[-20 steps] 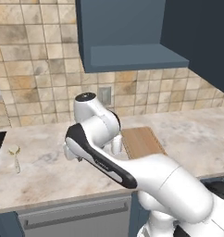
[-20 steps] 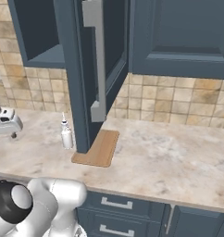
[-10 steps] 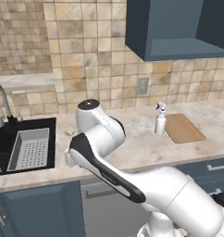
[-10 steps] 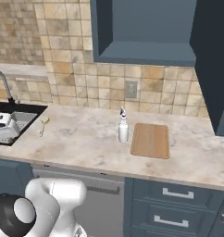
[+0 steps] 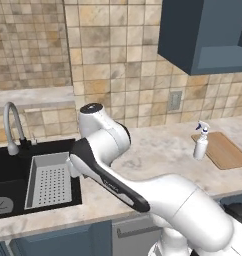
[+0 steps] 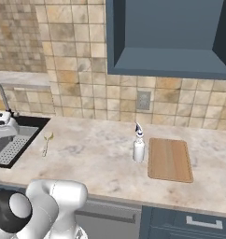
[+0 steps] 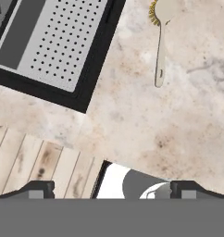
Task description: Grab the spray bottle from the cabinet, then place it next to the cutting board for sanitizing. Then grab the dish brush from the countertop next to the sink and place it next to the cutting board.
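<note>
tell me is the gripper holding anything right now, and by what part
Nothing is held. The gripper is open and empty above the countertop; the dish brush lies untouched beside the sink.

Nothing readable is showing anywhere right now except the small brand lettering on the arm's black trim: no other lettering, labels, brands, numbers or signs are appearing on any surface in the three views.

arm (image 5: 108, 150): bent low | gripper (image 7: 109, 190): jaws wide, empty, facing down
</note>
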Controlling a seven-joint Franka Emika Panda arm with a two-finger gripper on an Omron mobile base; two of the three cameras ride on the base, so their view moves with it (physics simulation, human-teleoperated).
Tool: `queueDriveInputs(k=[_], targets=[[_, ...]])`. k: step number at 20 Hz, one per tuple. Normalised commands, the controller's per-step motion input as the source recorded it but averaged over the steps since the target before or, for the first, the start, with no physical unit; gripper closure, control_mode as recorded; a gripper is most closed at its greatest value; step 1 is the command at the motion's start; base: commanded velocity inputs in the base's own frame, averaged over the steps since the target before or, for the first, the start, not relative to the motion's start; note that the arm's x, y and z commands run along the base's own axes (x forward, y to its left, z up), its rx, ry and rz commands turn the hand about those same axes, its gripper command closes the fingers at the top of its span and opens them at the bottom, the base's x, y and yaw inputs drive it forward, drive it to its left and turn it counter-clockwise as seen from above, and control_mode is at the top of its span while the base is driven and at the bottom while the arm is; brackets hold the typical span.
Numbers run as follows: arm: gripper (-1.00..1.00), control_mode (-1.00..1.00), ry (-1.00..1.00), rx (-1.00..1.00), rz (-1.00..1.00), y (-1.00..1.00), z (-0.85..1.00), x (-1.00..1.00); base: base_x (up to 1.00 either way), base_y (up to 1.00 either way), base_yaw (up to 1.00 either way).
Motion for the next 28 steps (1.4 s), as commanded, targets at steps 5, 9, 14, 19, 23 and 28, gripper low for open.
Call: queueDriveInputs(k=[5, 9, 14, 19, 23, 28], targets=[[-1.0, -1.0, 0.0, 0.0, 0.0, -0.05, 0.0, 0.62, 0.0, 0.0, 0.0], [-1.0, -1.0, 0.0, 0.0, 0.0, -0.39, -0.17, 0.48, 0.0, 0.0, 0.0], [-1.0, -1.0, 0.0, 0.0, 0.0, -0.12, -0.4, 0.38, 0.0, 0.0, 0.0], [-1.0, -1.0, 0.0, 0.0, 0.0, -0.16, -0.45, 0.5, 0.0, 0.0, 0.0], [-1.0, -1.0, 0.0, 0.0, 0.0, -0.22, -0.29, 0.47, 0.0, 0.0, 0.0], [-1.0, -1.0, 0.0, 0.0, 0.0, 0.0, -0.28, 0.51, 0.0, 0.0, 0.0]])
